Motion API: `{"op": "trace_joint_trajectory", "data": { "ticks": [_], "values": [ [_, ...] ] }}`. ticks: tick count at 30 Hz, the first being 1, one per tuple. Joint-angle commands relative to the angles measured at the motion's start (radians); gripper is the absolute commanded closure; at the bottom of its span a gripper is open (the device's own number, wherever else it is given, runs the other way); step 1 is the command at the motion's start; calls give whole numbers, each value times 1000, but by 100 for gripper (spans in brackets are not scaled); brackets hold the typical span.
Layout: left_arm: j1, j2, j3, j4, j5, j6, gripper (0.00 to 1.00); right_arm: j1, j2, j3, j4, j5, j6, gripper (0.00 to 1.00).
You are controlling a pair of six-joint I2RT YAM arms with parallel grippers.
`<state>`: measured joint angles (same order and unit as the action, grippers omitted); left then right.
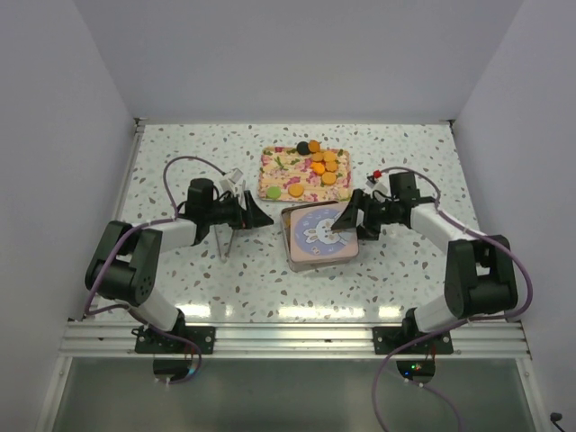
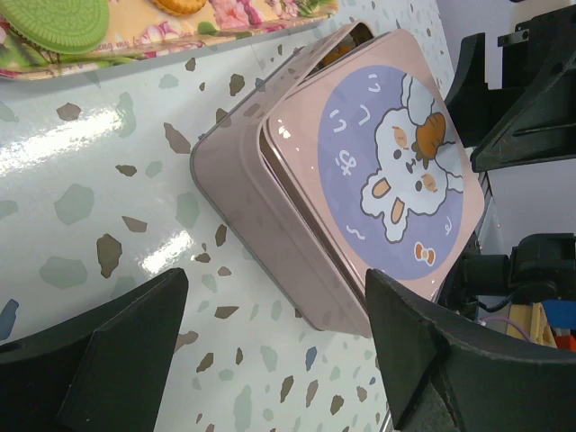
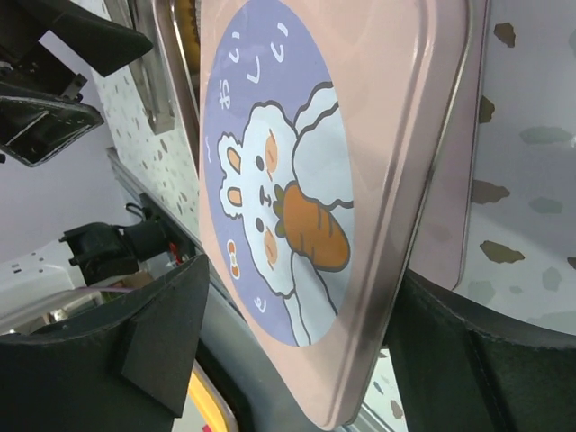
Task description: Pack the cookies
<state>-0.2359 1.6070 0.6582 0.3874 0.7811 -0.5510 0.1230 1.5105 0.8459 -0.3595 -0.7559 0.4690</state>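
- The left gripper (image 1: 259, 216) hovers low over the speckled table (image 1: 180, 162) with its jaws spread wide and nothing between them. In the left wrist view its two dark fingers (image 2: 117, 351) frame tabletop and a corner of the pink tin.
- Just ahead of the left gripper's fingertips stands the square pink tin (image 2: 261, 234), close to them but not touching.
- The rabbit lid (image 2: 387, 162) sits askew on the tin. The edge nearest the left gripper is lifted off the rim, leaving a dark gap beneath it.
- The right gripper (image 1: 345, 225) is at the far side of the tin, facing the left one across it, and its jaws are spread wide astride the lid (image 3: 270, 180).
- In the right wrist view the lid fills the space between the fingers (image 3: 135, 351), and its rim lies right against the finger on the right of that view. Whether the jaws press on the lid or only bracket it, I cannot tell.
- The cookies (image 1: 319, 166) lie on the floral tray (image 1: 279, 175), beyond both grippers' fingertips and roughly midway between them, just past the tin's far edge.
- They are mostly orange, with a black one at the far rim and a green one at the corner nearest the left gripper.
- From the left gripper, that green cookie (image 2: 58, 22) shows ahead, away from the tin, on the tray's near edge (image 2: 252, 18).
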Motion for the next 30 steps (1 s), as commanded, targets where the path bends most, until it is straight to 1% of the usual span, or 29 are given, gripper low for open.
{"op": "trace_joint_trajectory", "data": {
  "ticks": [1,2,4,10,11,15,16,18,19,20,21,24,26,30],
  "values": [
    [4,13,7,64,12,-17,15,-14,-9,22,-104,128,-61,20],
    [3,11,6,64,10,-18,15,-13,-13,27,-113,127,-61,15],
    [3,13,9,64,9,-18,15,-14,-30,50,-136,148,-69,10],
    [-5,21,11,67,6,-21,15,-19,-42,114,-223,193,-89,4],
    [-6,22,11,68,6,-21,15,-20,-42,119,-240,211,-87,1],
    [-17,19,14,62,-6,-21,15,-22,-42,171,-298,259,-98,1],
    [-23,19,29,48,-16,-1,15,-22,-42,180,-327,268,-102,1],
    [-42,18,55,-30,-61,31,15,-22,-42,208,-354,288,-112,1],
    [-69,18,92,-62,-80,63,15,-22,-44,216,-370,290,-115,1],
    [-83,18,112,-121,-124,77,15,-22,-44,219,-375,290,-119,1],
    [-120,16,135,-157,-155,91,14,-22,-44,222,-378,287,-118,1],
    [-198,24,268,-307,-299,158,14,-22,-49,222,-386,285,-116,1],
    [-221,40,305,-363,-357,163,13,-22,-53,223,-389,290,-115,1],
    [-261,60,357,-386,-393,177,13,-22,-56,229,-397,299,-121,1]
  ]
}}
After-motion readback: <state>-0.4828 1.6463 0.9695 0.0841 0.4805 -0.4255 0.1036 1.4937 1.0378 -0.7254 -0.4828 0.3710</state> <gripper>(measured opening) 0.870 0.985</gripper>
